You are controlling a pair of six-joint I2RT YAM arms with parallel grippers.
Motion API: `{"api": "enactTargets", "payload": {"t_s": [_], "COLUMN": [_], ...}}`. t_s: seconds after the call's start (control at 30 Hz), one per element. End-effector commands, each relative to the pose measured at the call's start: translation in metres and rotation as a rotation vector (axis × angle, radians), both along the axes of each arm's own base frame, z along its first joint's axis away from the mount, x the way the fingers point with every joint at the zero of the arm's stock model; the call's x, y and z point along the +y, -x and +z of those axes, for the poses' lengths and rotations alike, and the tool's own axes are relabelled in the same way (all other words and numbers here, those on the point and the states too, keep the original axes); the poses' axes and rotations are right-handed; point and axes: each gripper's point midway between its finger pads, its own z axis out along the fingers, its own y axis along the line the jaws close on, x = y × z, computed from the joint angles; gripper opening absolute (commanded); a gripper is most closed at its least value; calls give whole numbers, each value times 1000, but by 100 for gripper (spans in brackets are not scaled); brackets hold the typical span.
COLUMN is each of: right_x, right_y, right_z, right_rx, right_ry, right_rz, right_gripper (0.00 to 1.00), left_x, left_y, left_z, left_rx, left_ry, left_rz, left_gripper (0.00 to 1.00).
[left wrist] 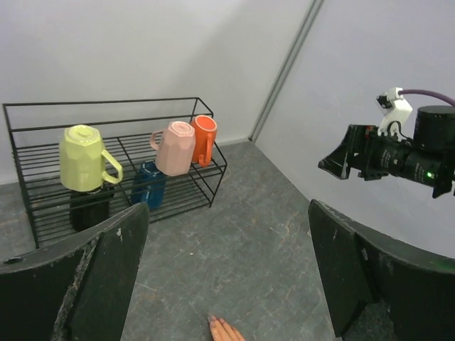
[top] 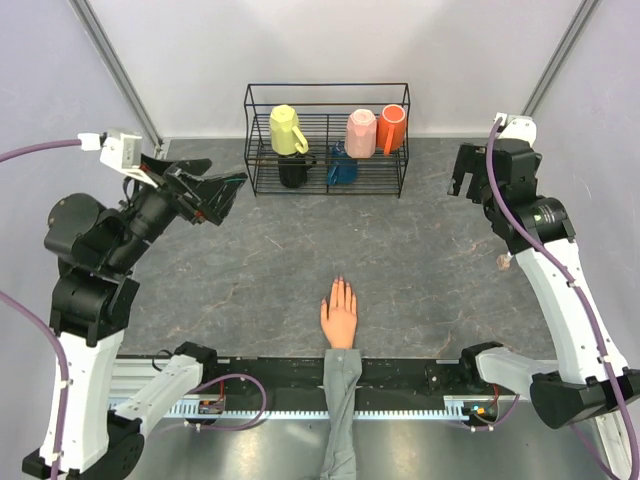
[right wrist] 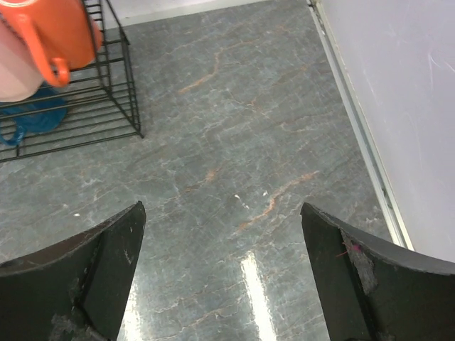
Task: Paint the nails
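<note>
A peach mannequin hand (top: 339, 316) with a grey sleeve (top: 340, 400) lies palm down at the table's near middle, fingers pointing away from the arms. The nails (top: 340, 283) are tiny and pale at its fingertips. In the left wrist view only the fingertips (left wrist: 223, 329) show at the bottom edge, with the nails (left wrist: 212, 322) facing the rack. My left gripper (top: 222, 195) (left wrist: 227, 207) hangs open at the far left, well away from the hand, and holds nothing. My right gripper (top: 463, 176) (right wrist: 222, 207) is open and empty over bare table at the far right. No brush or polish bottle is in view.
A black wire rack (top: 327, 140) stands at the back middle with yellow (top: 287, 130), pink (top: 361, 132), orange (top: 393, 128), black (top: 293, 171) and blue (top: 342, 169) mugs. The grey marbled tabletop (top: 420, 260) is walled on both sides. The arm bases sit on a rail (top: 400, 375) along the near edge.
</note>
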Motion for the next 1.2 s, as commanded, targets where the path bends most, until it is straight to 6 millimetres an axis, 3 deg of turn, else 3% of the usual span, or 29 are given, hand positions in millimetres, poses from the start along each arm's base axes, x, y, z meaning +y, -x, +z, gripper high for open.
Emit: {"api": "enactTargets", "payload": {"t_s": [0.0,0.2,0.33,0.4,0.5,0.67,0.7,0.83,1.0,1.17], "right_x": [-12,-43,-90,-103,-134,-166,-171,-185,-181,-181], "right_y": [-6,-21,-28,-30,-34,-37,-34,-32,-33,-21], "right_z": [-16,-46,-68,-82,-104,-143,-157,-179,-200,-215], "right_rx": [38,45,46,54,77,116,144,143,186,221], "right_ry": [6,-69,-124,-168,-253,-258,-259,-282,-302,-277], "right_rz": [-42,-127,-263,-296,-373,-498,-517,-552,-522,-543], "right_gripper": [98,98,98,98,98,98,98,98,78,69], "left_x": [-17,-49,-62,-72,-90,-117,-119,-129,-135,-141], "left_y": [-7,-11,-11,-10,-2,14,17,28,34,36], "left_z": [-14,-40,-56,-67,-81,-108,-112,-131,-145,-147], "left_rx": [54,174,234,267,302,353,364,410,466,468], "left_ry": [-35,-39,-40,-51,-72,-116,-121,-138,-140,-147], "left_rz": [-97,-292,-357,-398,-461,-537,-546,-591,-611,-601], "left_gripper": [98,91,90,89,87,86,86,84,83,82]}}
